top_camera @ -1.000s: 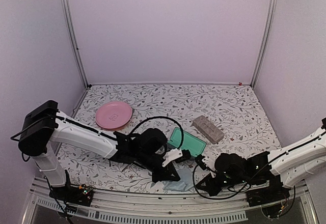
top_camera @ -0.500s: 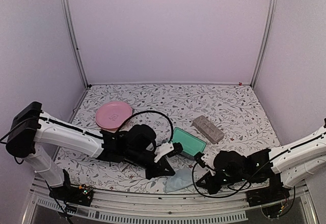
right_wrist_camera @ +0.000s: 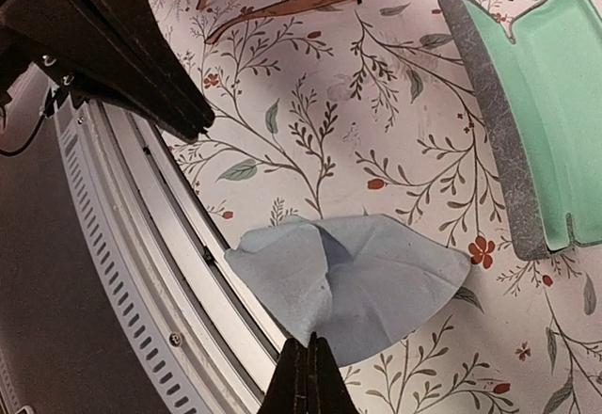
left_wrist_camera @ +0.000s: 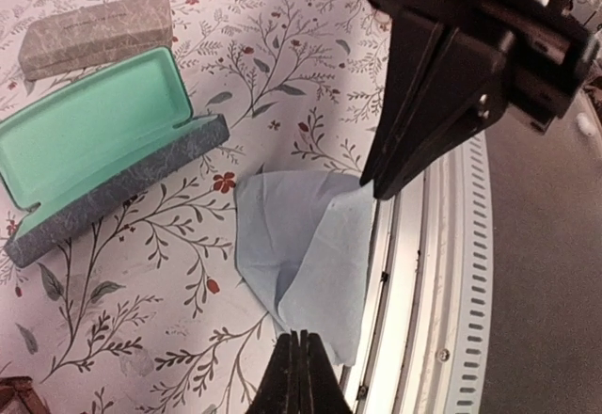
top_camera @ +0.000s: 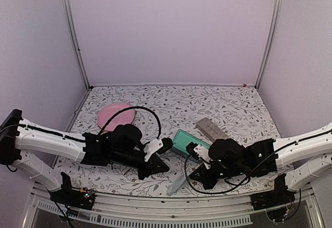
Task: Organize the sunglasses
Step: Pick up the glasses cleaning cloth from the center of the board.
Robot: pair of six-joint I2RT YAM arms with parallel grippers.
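You can find one pair of sunglasses at 12 o'clock in the right wrist view. It lies flat on the flowered table, well apart from the blue cloth at its 6 o'clock. The frame is thin and brown, with one slim temple arm angled away from the front bar. The top edge of the view cuts the pair off, so you cannot judge the lenses. The open case, mint green inside and speckled grey-blue outside, sits at 3 o'clock from the sunglasses with nothing in it. A closed grey-brown case lies just beyond it, and a pink plate rests far off at 10 o'clock. Your right gripper is clenched on the near edge of the cloth, whose creases run up from the pinch. That edge hangs over the metal rail. Your left gripper is also clenched, its tips hovering at the cloth's near corner, and nothing shows between them.
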